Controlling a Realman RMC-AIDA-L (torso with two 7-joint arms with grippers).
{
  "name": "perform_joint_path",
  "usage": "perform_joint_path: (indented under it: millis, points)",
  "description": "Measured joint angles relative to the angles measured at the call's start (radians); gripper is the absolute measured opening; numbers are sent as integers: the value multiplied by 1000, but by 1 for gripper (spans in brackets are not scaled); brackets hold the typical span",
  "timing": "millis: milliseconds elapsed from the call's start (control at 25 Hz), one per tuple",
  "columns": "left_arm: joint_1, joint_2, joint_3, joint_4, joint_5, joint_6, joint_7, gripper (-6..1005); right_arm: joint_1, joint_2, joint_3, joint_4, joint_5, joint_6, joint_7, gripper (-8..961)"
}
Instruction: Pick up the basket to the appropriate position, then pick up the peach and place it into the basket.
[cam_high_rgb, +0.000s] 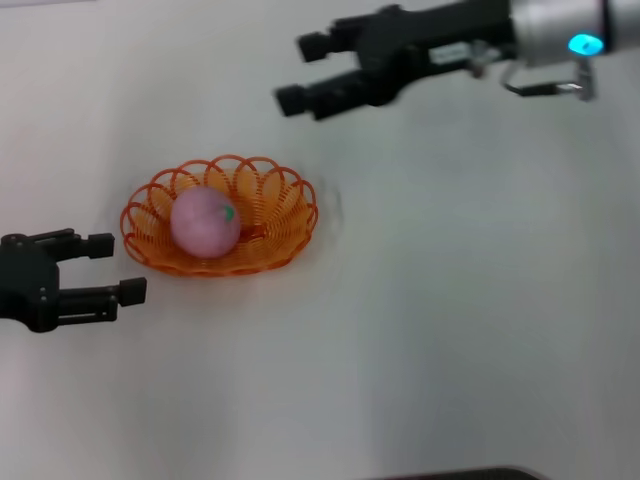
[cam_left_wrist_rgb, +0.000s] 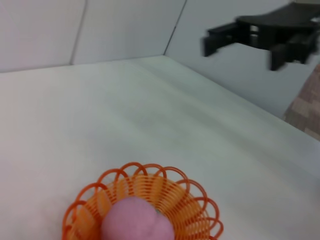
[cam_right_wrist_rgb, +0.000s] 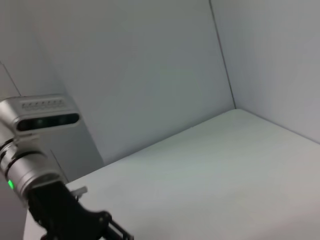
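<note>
The orange wire basket (cam_high_rgb: 285, 205) stands on the white table, left of the middle. The pink peach (cam_high_rgb: 205, 222) lies inside it, toward its left side, green stem mark facing right. My left gripper (cam_high_rgb: 115, 267) is open and empty, low by the table just left of the basket, not touching it. My right gripper (cam_high_rgb: 298, 72) is open and empty, raised behind and to the right of the basket. The left wrist view shows the basket (cam_left_wrist_rgb: 197, 205) with the peach (cam_left_wrist_rgb: 137, 224) in it, and the right gripper (cam_left_wrist_rgb: 245, 47) farther off.
The white table (cam_high_rgb: 450, 320) stretches to the right and front of the basket. Pale walls close the back in the left wrist view (cam_left_wrist_rgb: 120, 30). The right wrist view shows my left arm's silver wrist (cam_right_wrist_rgb: 30, 170) above the table.
</note>
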Motion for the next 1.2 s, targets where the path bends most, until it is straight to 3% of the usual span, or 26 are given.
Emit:
perform_joint_path:
  millis: [80,200,440,520,800,1200]
  points:
    - [0,0,-1,1,-5,-6,0,843,-69,-2,66,-41,1,-94,-52,944]
    - [-1,0,-1,1,-11,-14,0,842,-107,-11,101,-48,-3,-151,-72,936]
    - [-9,2,-1,5,-11,-25,0,842,-198,-81,131,-44,-76,-265,-89,931]
    - [-10,2,-1,9,-11,-28,0,842,-215,-93,146,-43,-110,-271,-89,932]
    - [-11,0,-1,19,-11,-30,-3,842,-225,-92,176,-46,-216,-277,-89,932]
    - [-11,0,-1,19,-11,-31,-11,842,-210,-85,175,-45,-231,-279,-90,932]
